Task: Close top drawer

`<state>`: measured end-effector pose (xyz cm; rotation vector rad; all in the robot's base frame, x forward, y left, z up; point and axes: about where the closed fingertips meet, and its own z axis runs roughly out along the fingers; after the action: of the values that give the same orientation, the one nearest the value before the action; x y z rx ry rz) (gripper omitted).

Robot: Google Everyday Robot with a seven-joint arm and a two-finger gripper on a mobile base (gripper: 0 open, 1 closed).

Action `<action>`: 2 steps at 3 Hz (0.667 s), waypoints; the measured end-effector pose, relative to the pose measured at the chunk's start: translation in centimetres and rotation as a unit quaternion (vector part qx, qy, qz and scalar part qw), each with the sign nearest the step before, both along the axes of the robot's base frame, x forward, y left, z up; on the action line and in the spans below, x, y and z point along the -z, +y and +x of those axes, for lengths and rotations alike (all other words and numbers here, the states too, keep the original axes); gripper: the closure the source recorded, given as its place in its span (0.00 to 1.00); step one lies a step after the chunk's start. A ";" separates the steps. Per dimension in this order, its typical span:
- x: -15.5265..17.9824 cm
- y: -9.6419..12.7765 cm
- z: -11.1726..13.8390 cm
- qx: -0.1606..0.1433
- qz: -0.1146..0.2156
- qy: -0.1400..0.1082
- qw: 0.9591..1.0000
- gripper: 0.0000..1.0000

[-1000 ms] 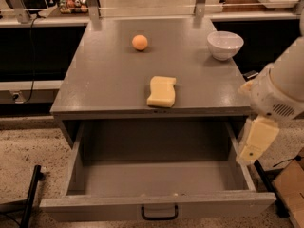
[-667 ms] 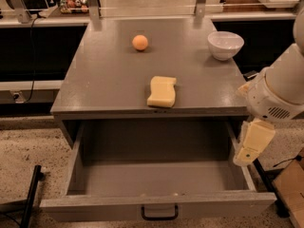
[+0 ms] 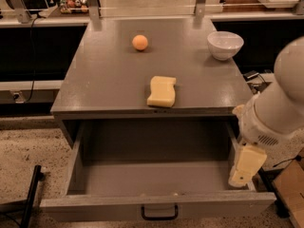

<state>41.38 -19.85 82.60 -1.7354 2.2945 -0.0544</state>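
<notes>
The top drawer (image 3: pixel 156 206) of the grey cabinet stands pulled far out toward me, its deep box interior bare. Its front panel runs along the bottom of the camera view, with a small black bar handle (image 3: pixel 159 213) at its centre. My gripper (image 3: pixel 245 166) hangs from the white arm (image 3: pixel 278 109) at the right. It sits at the drawer's right side wall, just behind the right end of the front panel.
On the grey cabinet top (image 3: pixel 109 80) lie a yellow sponge (image 3: pixel 162 91), an orange ball (image 3: pixel 139 42) and a white bowl (image 3: pixel 225 44). A black bar (image 3: pixel 29 198) stands on the speckled floor at the left. A cardboard box corner (image 3: pixel 290 189) sits at the right.
The arm and gripper have shifted slightly left and down, closer to the drawer's right wall. The drawer has not visibly moved.
</notes>
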 end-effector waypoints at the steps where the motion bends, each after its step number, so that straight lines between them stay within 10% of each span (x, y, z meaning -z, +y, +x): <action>1: 5.0 0.5 -1.6 -0.022 0.018 -0.016 0.999 0.00; 2: 5.3 0.7 -0.4 -0.032 0.021 -0.051 0.998 0.00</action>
<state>40.98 -19.15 77.30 -1.7434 2.1505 -0.0812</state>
